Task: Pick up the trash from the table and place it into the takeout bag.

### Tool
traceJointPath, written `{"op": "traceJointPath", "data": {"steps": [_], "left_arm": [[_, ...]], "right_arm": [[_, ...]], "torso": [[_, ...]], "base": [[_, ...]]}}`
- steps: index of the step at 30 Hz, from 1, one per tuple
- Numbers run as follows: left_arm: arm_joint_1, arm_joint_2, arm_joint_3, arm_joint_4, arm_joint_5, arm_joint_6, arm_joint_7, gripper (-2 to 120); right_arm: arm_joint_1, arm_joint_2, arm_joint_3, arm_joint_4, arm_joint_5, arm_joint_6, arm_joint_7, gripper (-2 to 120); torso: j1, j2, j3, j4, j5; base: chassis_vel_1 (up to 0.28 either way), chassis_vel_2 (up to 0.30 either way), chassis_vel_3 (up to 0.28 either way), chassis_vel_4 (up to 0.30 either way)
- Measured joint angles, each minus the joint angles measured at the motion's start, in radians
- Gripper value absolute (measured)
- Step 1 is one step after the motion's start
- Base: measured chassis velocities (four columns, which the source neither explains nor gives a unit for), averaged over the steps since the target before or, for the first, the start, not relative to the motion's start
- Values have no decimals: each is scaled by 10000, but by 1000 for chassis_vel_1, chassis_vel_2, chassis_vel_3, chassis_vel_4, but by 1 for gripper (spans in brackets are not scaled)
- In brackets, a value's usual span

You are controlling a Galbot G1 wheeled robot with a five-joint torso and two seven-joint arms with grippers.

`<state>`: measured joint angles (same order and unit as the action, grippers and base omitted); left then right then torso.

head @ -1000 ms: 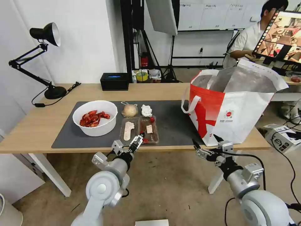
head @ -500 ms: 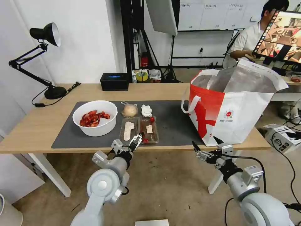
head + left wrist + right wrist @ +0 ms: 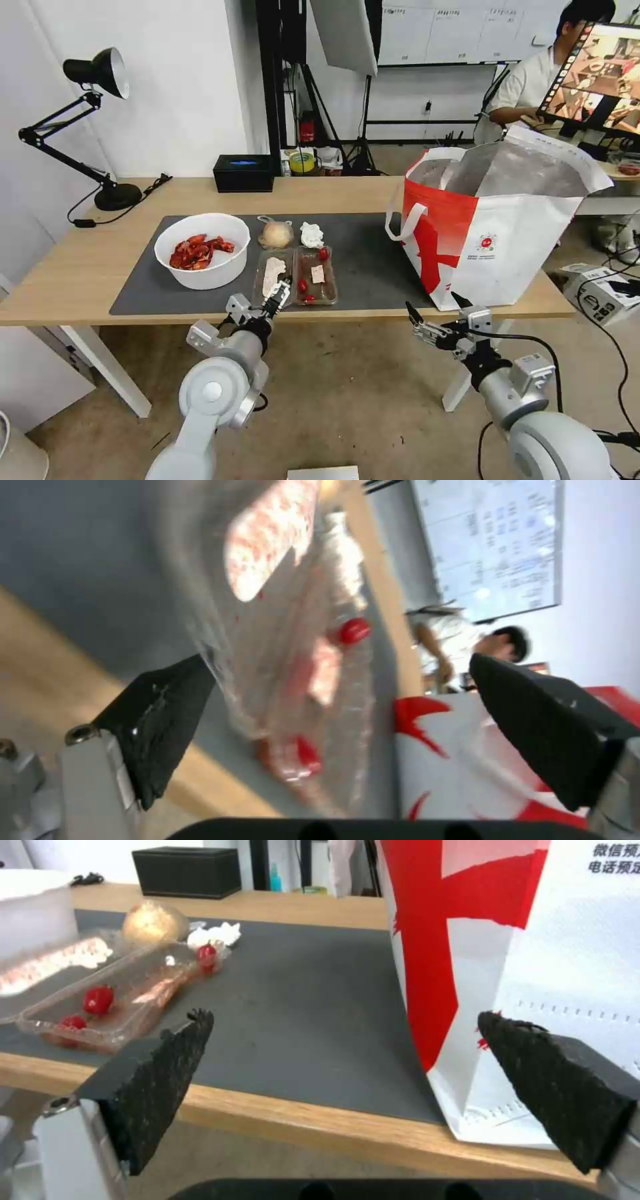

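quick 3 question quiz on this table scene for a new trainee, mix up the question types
1. True or false: the left gripper is shut on the clear tray.
2. Which item lies nearest the takeout bag? A) white bowl B) knotted bag C) clear tray
3. Fill in: the right gripper is held open below the ____ edge, in front of the takeout bag.

Key: 1 false, it is open at the tray's near edge; 2 C; 3 table.

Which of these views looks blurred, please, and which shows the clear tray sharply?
Left wrist view: smeared, the clear tray streaky between the open fingers of the left gripper. Right wrist view: crisp, tray and takeout bag sharp beyond the open right gripper. Head view: sharp, with glare on the bag's foil lining.
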<state>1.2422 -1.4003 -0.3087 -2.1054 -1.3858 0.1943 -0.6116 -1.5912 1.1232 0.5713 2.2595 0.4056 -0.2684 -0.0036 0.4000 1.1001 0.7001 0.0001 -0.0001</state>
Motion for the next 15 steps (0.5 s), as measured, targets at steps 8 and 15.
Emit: {"op": "traceJointPath", "data": {"steps": [8,15], "left_arm": [[61,14,-100,-406,6,-328,822,100],[62,93,-175,-748,6,-423,1350,100]], "right_arm": [[6,43,-31,-6,-54,0,0,100],[-22,49,-26,56,-83,3,1,100]], "torso": [[1,-1,0,0,0],[0,-2,-1,-1,1]], "base": [[0,0,0,0],[0,0,0,0]]}}
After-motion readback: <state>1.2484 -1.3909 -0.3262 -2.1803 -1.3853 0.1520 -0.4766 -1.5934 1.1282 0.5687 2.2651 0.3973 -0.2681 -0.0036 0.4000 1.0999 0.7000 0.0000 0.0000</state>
